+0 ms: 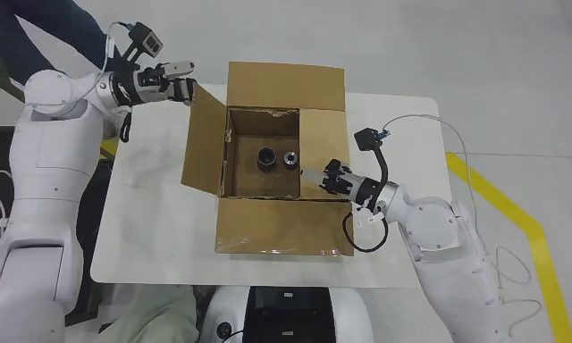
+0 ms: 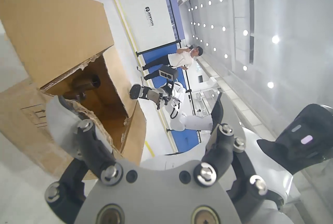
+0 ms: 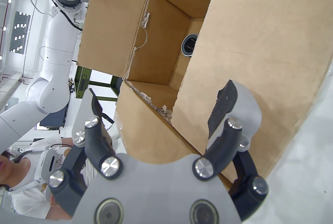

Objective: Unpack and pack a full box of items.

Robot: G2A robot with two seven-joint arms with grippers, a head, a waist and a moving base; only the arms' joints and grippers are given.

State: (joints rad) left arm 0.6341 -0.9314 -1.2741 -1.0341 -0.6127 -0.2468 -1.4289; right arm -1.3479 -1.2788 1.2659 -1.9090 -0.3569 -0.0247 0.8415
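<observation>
Open brown cardboard box [image 1: 286, 86], left gripper [image 1: 183, 89] seen at its 10 o'clock flap, right gripper [image 1: 329, 177] at 4 o'clock, both jaws wide apart, empty

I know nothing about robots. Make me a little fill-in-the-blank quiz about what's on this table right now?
1. The brown cardboard box stands on a white ____.
2. Inside the box lie ____ dark round items.
3. The fingers of the right gripper are ____, holding nothing.

Missing words: table; two; open.
</observation>
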